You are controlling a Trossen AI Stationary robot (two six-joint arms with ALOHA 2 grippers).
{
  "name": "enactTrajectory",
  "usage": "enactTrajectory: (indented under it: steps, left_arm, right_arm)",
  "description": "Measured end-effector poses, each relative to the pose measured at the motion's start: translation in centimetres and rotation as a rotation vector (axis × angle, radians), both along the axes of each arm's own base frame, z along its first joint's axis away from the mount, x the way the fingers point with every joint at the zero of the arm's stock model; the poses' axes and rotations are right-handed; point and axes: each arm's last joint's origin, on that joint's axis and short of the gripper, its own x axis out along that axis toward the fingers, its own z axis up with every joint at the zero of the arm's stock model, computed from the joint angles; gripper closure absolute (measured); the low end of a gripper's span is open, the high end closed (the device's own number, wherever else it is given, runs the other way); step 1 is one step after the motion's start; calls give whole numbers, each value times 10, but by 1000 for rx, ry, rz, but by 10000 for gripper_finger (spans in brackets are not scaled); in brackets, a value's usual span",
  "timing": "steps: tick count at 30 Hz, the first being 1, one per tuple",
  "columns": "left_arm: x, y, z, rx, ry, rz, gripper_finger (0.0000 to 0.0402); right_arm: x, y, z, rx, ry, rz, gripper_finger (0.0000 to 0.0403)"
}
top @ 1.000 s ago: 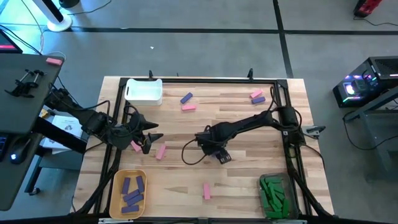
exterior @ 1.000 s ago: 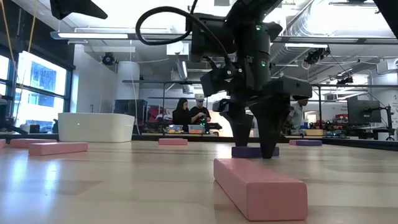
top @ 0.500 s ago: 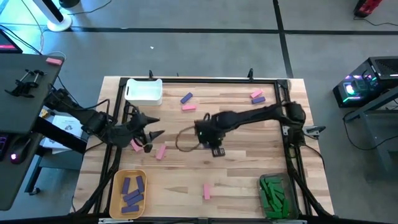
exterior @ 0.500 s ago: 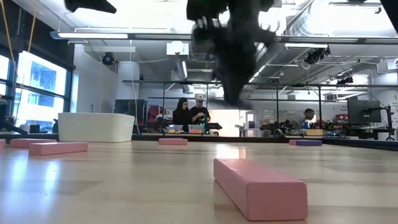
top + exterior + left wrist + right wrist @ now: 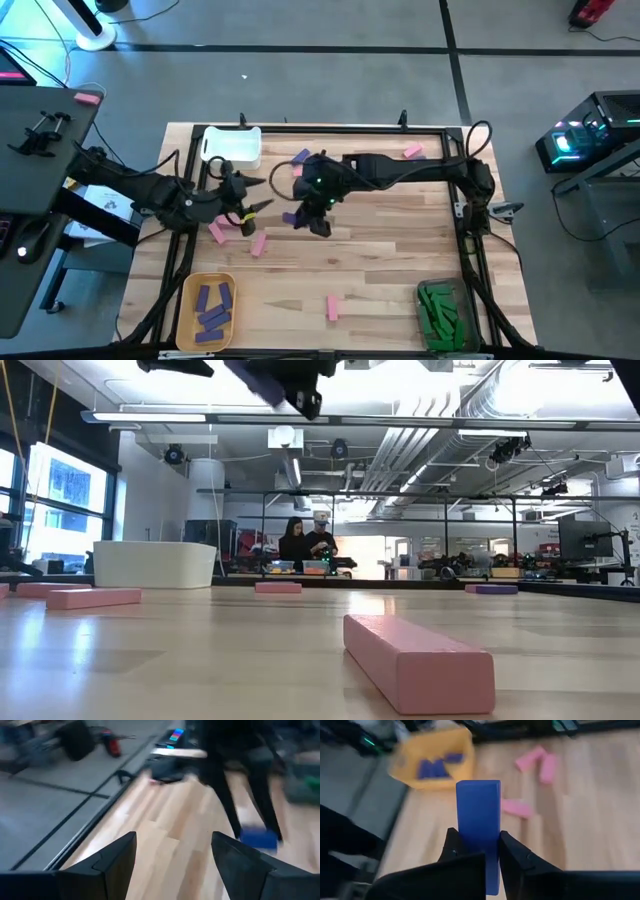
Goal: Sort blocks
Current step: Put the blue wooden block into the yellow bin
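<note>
- Blocks: one purple block (image 5: 478,827) sits pinched upright between the fingers of the right hand (image 5: 312,218), lifted clear of the desk (image 5: 400,270) near its middle. In the high view only a purple sliver shows beside that hand.
- Likely reason for the lift: the yellow bin (image 5: 188,285) at the near left corner already has purple blocks (image 5: 212,308) in it, so this one probably belongs there.
- The left hand (image 5: 250,205) hangs just beside the right one with its fingers spread and nothing between them, above two pink blocks (image 5: 237,233) lying loose on the desk.
- Green blocks (image 5: 437,312) fill a bin at the near right corner.
- Other pink blocks (image 5: 332,307) and purple ones lie scattered; a white bin (image 5: 232,146) stands at the far left.
</note>
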Motion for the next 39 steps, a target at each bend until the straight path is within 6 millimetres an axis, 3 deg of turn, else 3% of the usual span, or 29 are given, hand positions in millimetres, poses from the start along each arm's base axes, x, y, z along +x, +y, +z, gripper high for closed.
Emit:
enactTrajectory:
  steps: [2, 6, 11, 19, 27, 39]
  left_arm:
    - [4, -3, -2, 68, 62, -114, 156]
    - [17, -13, -15, 363, 258, -330, 156]
    - [37, -27, -27, 561, 330, -495, 156]
    - [66, -39, -39, 837, 360, -578, 156]
    - [70, -47, -38, 903, 310, -691, 162]
    - [81, -45, -47, 874, 300, -762, 244]
  right_arm:
    - [0, 1, 2, 56, -8, 30, 400]
    - [-1, 3, 1, 113, 11, 81, 400]
    - [-4, 6, 0, 208, 52, 123, 402]
    - [-10, 8, -6, 232, 148, 130, 402]
    - [-13, 8, -8, 243, 184, 126, 402]
    - [-12, 7, -7, 260, 185, 118, 402]
